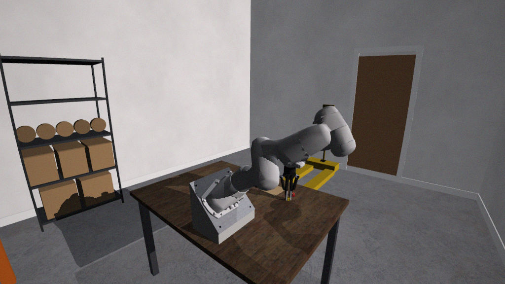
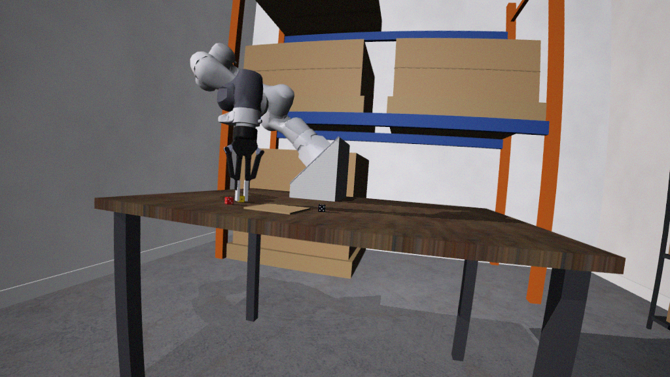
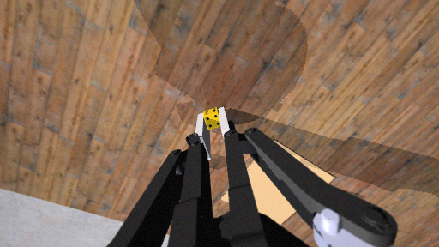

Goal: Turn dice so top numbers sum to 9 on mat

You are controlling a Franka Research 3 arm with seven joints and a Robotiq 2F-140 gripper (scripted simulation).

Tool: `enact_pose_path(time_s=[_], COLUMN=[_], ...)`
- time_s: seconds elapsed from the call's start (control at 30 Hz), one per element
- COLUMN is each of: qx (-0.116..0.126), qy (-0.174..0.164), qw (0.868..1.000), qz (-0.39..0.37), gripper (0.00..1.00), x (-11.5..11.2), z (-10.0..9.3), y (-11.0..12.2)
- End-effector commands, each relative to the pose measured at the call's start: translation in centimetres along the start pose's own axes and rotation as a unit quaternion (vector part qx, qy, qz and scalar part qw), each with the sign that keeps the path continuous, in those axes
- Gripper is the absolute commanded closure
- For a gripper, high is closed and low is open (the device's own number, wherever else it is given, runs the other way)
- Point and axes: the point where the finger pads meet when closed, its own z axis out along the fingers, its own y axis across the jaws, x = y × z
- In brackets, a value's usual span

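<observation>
Two pale fingertips point(image 1: 286, 195) point(image 2: 246, 191) meet opposite sides of the yellow die point(image 1: 288, 199) point(image 2: 241, 199) point(image 3: 212, 119), so the gripper point(image 1: 288, 198) point(image 2: 241, 196) point(image 3: 213, 119) is nearly closed, with that die in its grip. It points downward, its tips low at the table point(image 1: 247, 226) point(image 2: 398, 224) point(image 3: 86, 129). The yellow die sits between them, off the mat point(image 1: 273, 190) point(image 2: 276, 209) point(image 3: 274, 193), which lies flat near the fingers, apart from them. Just beside the fingers, the red die point(image 1: 293, 194) point(image 2: 228, 200) rests on the table, also off the mat. Farther from the fingers, past the mat, the black die point(image 2: 321, 208) stands on the table, near the mat's edge. Its top number is too small to read.
</observation>
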Motion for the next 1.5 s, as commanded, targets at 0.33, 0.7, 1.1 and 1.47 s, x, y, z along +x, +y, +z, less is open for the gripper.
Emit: enact_pose_path(time_s=[0.33, 0.7, 1.1, 1.47], qx=[-0.001, -0.001, -0.001, -0.001], qy=[-0.002, -0.002, -0.002, -0.002], qw=[1.0, 1.0, 1.0, 1.0], qz=[0.002, 0.002, 0.002, 0.002], gripper=[0.91, 0.91, 0.91, 0.91], x=[-0.1, -0.1, -0.1, -0.1], z=[0.1, 0.1, -0.1, -4.9], y=[0.0, 0.0, 0.0, 0.0])
